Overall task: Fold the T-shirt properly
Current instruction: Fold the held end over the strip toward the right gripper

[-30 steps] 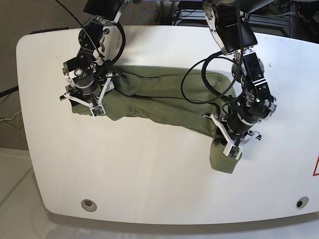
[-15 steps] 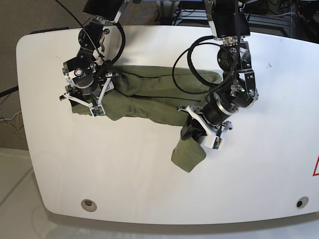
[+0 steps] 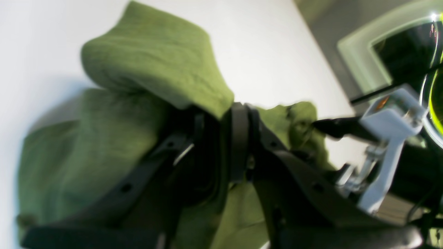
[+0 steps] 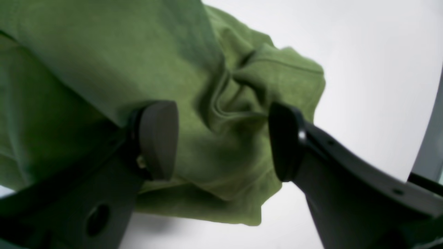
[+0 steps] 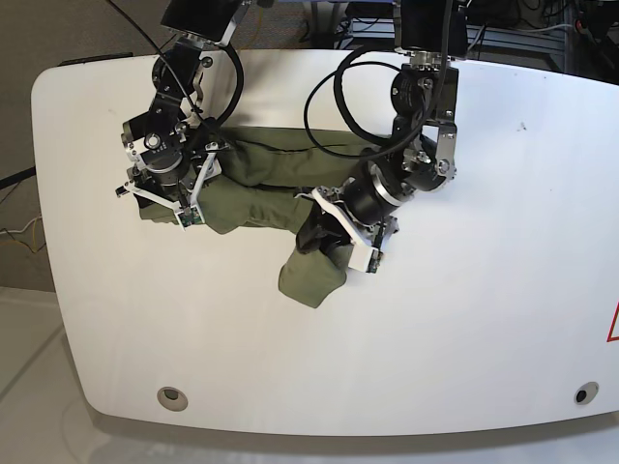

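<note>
On the base view's left, right tool (image 5: 160,200) sits w/ pads wide apart over the T-shirt (image 5: 266,193), which the wrist view confirms. Mid-frame, left tool (image 5: 340,237) pinches a fold of it, clamped per blurred wrist view. Shirt lies bunched on white desk (image 5: 503,290); red mark at right edge unreadable.

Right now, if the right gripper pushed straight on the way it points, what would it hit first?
The T-shirt. The right gripper is open, with bunched olive cloth directly between and beyond its fingers, so it would likely press into that fold before reaching the table. Depth to the cloth is unclear.
</note>
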